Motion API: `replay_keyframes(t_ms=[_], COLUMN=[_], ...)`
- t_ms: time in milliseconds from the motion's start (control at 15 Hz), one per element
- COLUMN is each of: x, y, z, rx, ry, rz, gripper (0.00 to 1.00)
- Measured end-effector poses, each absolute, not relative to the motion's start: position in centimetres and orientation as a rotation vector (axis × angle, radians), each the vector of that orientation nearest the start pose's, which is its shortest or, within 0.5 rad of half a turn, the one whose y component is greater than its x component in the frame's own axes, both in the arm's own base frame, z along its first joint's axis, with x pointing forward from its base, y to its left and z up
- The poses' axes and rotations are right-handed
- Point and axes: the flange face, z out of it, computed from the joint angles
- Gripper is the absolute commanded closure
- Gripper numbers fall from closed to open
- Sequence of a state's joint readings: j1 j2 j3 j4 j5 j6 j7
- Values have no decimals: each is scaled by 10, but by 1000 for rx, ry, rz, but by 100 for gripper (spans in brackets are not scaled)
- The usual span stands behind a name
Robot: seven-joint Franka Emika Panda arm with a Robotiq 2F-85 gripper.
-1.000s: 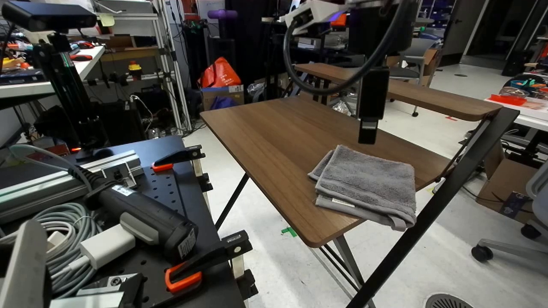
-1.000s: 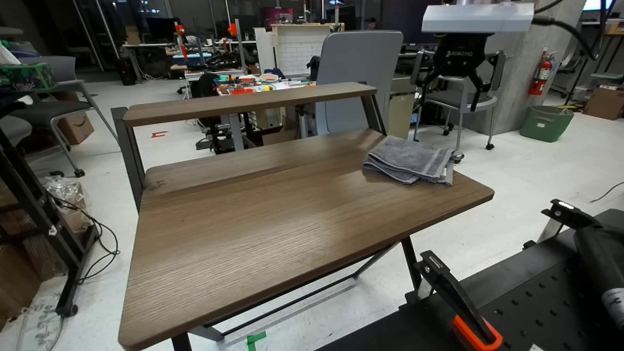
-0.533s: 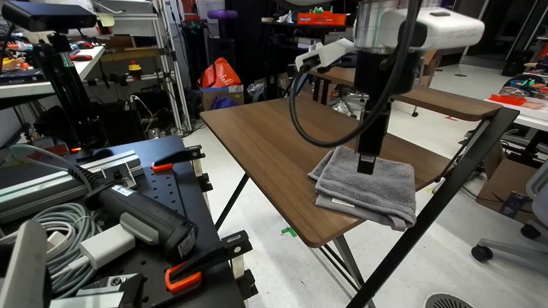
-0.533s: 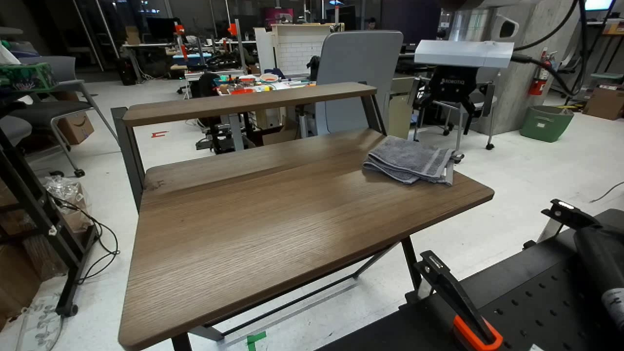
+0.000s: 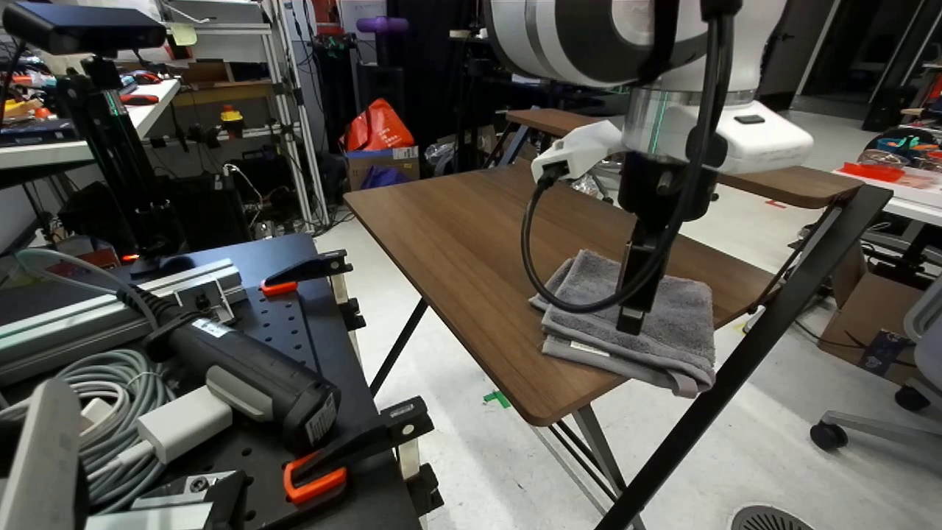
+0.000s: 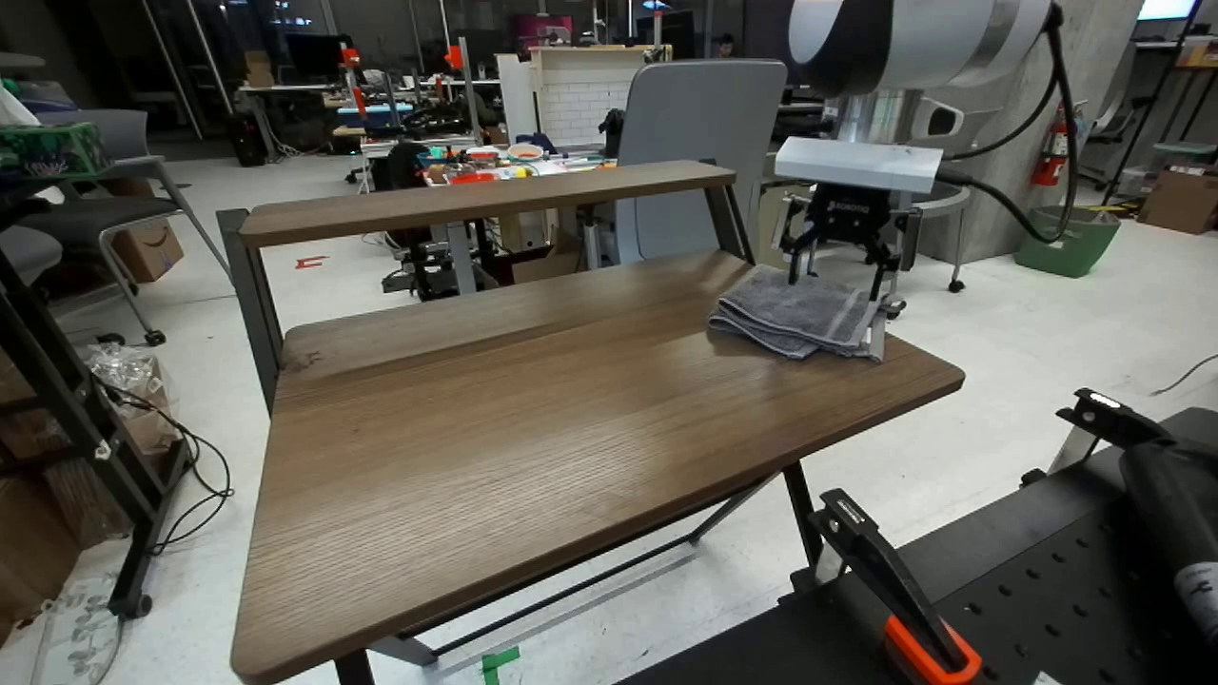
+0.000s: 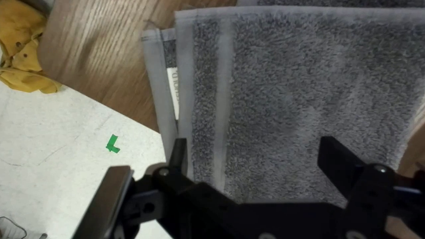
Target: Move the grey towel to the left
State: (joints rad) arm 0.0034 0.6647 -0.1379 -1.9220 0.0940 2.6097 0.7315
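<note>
The grey towel lies folded on the brown wooden tabletop, near one end and corner; it shows in both exterior views. In the wrist view the towel fills most of the picture, with layered edges and a white label at its left side. My gripper is open and points down over the towel. In the wrist view the two fingers of the gripper stand wide apart with towel below and between them. The fingertips are close to the cloth; I cannot tell whether they touch it.
A raised shelf runs along one long side of the table, on dark slanted legs. A black bench with clamps, a tool and cables stands beside the table. A cable loops from my wrist near the towel.
My arm has come down toward the towel from well above it, the gripper staying open. The towel has not moved.
</note>
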Motion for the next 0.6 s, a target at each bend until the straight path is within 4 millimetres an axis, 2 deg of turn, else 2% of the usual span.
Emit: replay_keyframes(t_ms=[333,600], x=[639,653], y=[-58,-18], z=[112,103], rx=[-2862,-2888], ry=[1344,1251], rz=[-47,-49], gripper=[0,0])
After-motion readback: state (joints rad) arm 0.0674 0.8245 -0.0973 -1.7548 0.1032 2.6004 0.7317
